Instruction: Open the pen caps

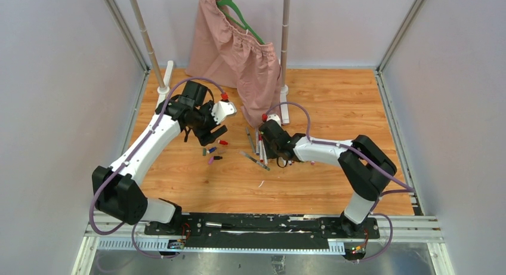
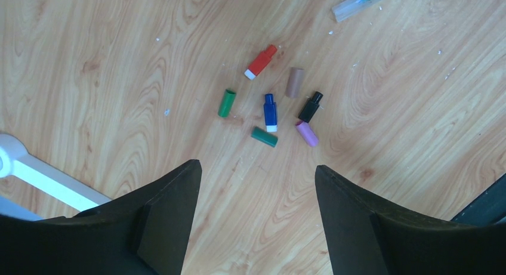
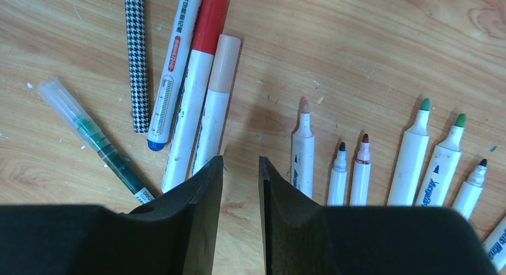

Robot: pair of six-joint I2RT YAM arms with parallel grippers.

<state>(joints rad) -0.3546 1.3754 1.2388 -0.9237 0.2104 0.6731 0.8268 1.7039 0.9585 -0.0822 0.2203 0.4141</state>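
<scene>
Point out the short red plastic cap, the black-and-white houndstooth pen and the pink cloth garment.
Short red plastic cap (image 2: 261,62): left wrist view, middle of its body.
Black-and-white houndstooth pen (image 3: 137,60): right wrist view, mid-barrel.
Pink cloth garment (image 1: 234,60): top external view, centre of the fabric.

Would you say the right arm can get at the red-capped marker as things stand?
Probably yes: the red-capped marker lies uncovered ahead of the right fingers, though a peach-capped marker and a white pen crowd its sides.

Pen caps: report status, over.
Left gripper open, empty, above seven loose pen caps. Right gripper barely open, empty, over markers; red cap and beige cap still on. Nothing blocking.
</scene>
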